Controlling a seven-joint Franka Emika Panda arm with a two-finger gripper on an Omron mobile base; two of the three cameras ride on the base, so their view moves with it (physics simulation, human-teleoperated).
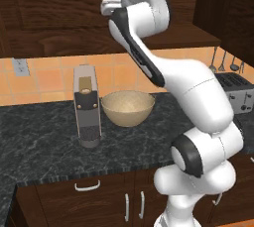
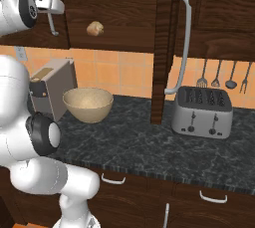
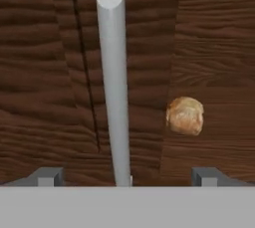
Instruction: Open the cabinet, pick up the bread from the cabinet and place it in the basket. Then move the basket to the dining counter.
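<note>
Up high goes the arm, and the gripper [image 3: 127, 177] sits right at the cabinet [image 3: 55, 72], jaws spread wide with nothing in them. In the hand view the fingertips [image 3: 47, 177] stand at seven and five o'clock, and the long silver bar handle [image 3: 113, 82] runs straight up between them toward twelve, untouched as far as I can tell. Off at three o'clock from that bar, there's the bread [image 3: 185, 116], a small golden roll against the dark wood.

The right base view gives what the hand camera can't: the roll sits up in the cabinet's shadowed interior at about eleven o'clock, with one door [image 2: 167, 48] swung out edge-on toward us, its own handle [image 2: 183, 43] curving down the front. Below, at about eight o'clock, the basket [image 2: 88, 104] rests on the dark speckled counter [image 2: 149, 147], and a toaster [image 2: 202, 112] stands at three o'clock.

The left base view adds the coffee machine [image 1: 87, 106] just beside the basket, at its nine o'clock.
</note>
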